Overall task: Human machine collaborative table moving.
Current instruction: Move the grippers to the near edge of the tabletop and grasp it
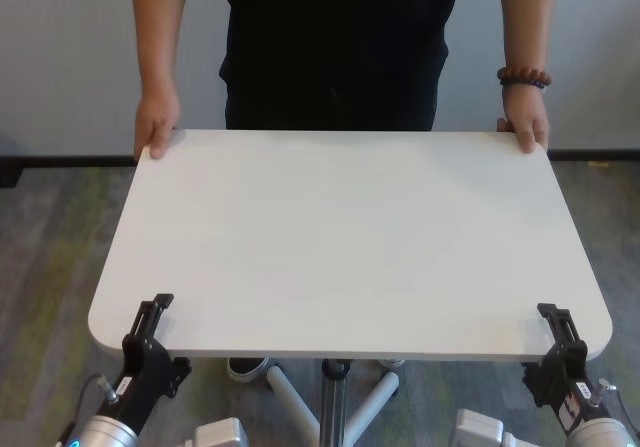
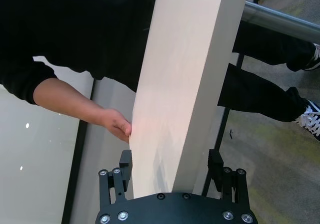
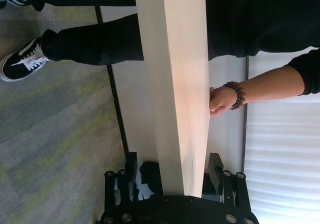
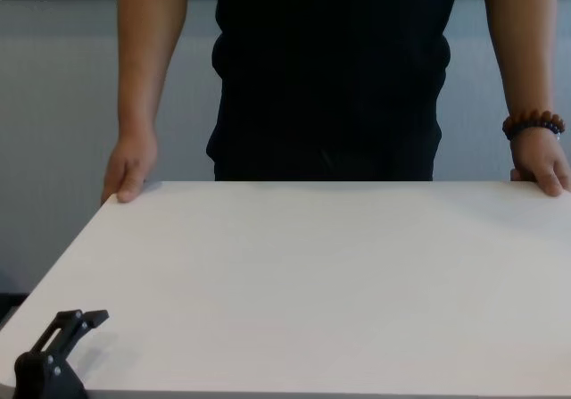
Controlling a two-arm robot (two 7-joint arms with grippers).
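The worktop (image 1: 350, 242), a white rectangular slab with rounded corners, lies level in the middle of the head view, between the robot at its near edge and the human (image 1: 335, 47) at its far edge. A slim grey centre post (image 1: 330, 402) with splayed feet shows beneath the near edge.

The left pincer (image 1: 155, 312) sits at the near left corner. In the left wrist view its two black fingers (image 2: 125, 166) stand apart, one on each side of the slab's thin edge, clear of it. The pads straddle the edge rather than press it.

The right pincer (image 1: 558, 322) sits at the near right corner. The right wrist view shows the same arrangement: fingers (image 3: 215, 166) parted, the slab's edge running between them.

The human stands directly behind the far edge in a black shirt. One hand (image 1: 155, 127) rests on the far left corner, fingers curled over the edge. The other hand (image 1: 527, 127) rests on the far right corner, with a beaded bracelet (image 1: 524, 77) on that wrist. Dark trousers and black-and-white shoes (image 3: 22, 63) are visible below the slab in the wrist views.

Grey carpet (image 1: 50, 257) with faint green patches covers the floor.
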